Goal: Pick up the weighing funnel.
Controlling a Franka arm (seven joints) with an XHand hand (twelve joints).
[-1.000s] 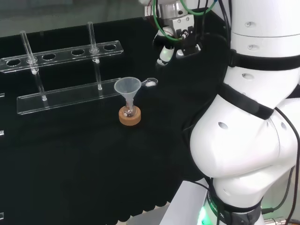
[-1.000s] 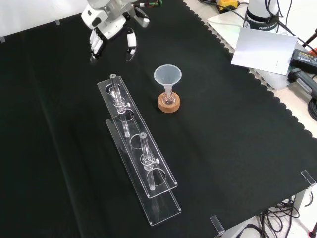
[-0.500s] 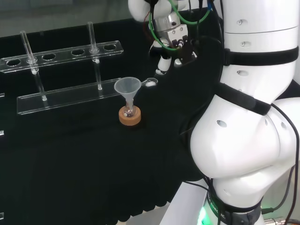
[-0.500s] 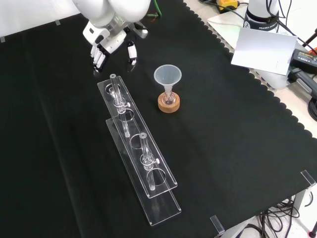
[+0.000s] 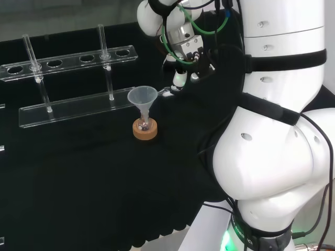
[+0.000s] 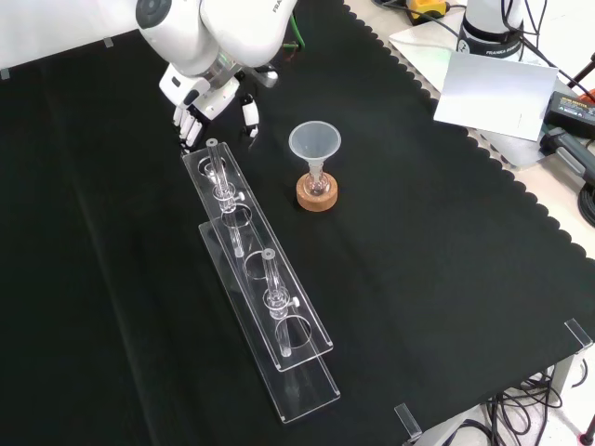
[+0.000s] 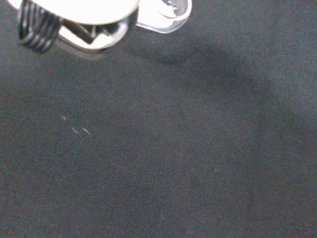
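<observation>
The hand [image 6: 212,100], fingers spread and empty, hovers by the weighing funnel [image 5: 167,93] lying on the bench beside the funnel [image 5: 142,97]; likely light, slick and brittle, best pinched across its bowl.

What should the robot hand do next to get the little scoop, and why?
Probably lower a bit more, then close round the weighing funnel: the hand hangs open just above it, and the piece lies on the cloth beside the funnel.
</observation>
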